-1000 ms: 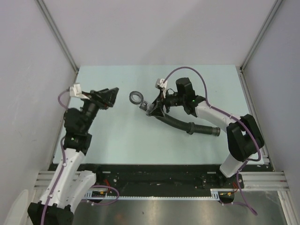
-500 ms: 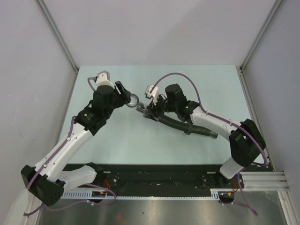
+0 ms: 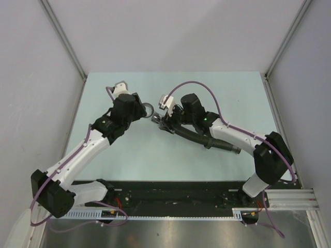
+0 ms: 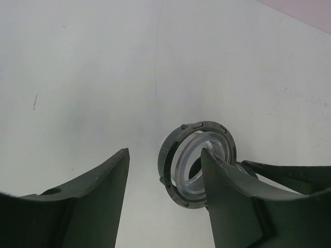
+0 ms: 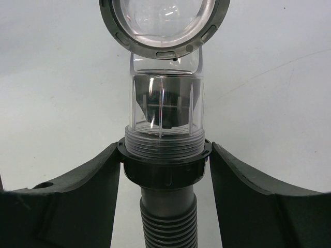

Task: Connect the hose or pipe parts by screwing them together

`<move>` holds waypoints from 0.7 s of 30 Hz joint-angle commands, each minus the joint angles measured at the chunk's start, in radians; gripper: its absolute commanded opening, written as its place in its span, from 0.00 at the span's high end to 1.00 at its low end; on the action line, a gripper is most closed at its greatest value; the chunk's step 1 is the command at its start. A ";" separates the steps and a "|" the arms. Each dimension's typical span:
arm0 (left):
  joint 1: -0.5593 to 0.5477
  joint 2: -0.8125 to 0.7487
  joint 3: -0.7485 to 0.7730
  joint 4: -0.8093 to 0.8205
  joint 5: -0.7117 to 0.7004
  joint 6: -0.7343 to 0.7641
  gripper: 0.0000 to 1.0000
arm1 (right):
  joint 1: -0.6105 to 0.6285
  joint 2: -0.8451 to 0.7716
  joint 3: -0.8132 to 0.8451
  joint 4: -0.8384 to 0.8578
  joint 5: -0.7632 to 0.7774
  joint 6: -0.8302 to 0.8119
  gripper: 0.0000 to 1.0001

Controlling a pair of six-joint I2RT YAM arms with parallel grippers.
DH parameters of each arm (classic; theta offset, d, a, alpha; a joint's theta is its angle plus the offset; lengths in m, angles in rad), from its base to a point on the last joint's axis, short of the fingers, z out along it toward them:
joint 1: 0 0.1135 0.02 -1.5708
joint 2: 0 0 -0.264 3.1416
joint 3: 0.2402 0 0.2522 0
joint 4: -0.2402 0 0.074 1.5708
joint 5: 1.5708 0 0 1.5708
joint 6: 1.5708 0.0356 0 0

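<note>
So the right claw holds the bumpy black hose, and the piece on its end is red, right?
Not red: the piece is see-through with a grey ring, as the right wrist view shows. The right gripper does hold the bumpy black hose.

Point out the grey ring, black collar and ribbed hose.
grey ring (image 4: pixel 165 163): left wrist view, its left rim.
black collar (image 5: pixel 165 174): right wrist view, front face.
ribbed hose (image 5: pixel 168 225): right wrist view, upper ribs.

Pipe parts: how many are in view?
2. The black ribbed hose has its collar inside the right claw; the clear fitting sits on that collar, its grey ring beside the left claw. None seems hidden.
</note>
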 commanded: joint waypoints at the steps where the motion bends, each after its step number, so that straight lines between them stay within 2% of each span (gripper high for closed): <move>1: -0.007 0.021 0.014 -0.008 -0.003 -0.034 0.39 | 0.008 -0.061 0.036 0.047 0.002 -0.014 1.00; 5: -0.006 0.044 0.009 -0.001 0.020 -0.023 0.43 | 0.008 -0.070 0.036 0.044 -0.001 -0.010 1.00; 8: -0.006 0.052 0.001 0.004 0.032 -0.020 0.54 | 0.005 -0.078 0.036 0.044 -0.013 -0.004 1.00; 9: -0.007 0.049 -0.009 0.009 0.039 -0.020 0.61 | -0.004 -0.078 0.036 0.050 -0.024 0.002 1.00; 14: -0.006 0.005 -0.060 0.054 0.091 0.020 0.71 | -0.028 -0.084 0.036 0.062 -0.045 0.017 1.00; 17: -0.006 -0.034 -0.104 0.116 0.157 0.072 0.82 | -0.048 -0.091 0.036 0.064 -0.086 0.031 1.00; 18: -0.004 -0.042 -0.118 0.137 0.164 0.075 0.97 | -0.056 -0.091 0.034 0.067 -0.115 0.039 1.00; 21: -0.004 -0.075 -0.161 0.209 0.213 0.080 1.00 | -0.091 -0.093 0.036 0.076 -0.204 0.062 1.00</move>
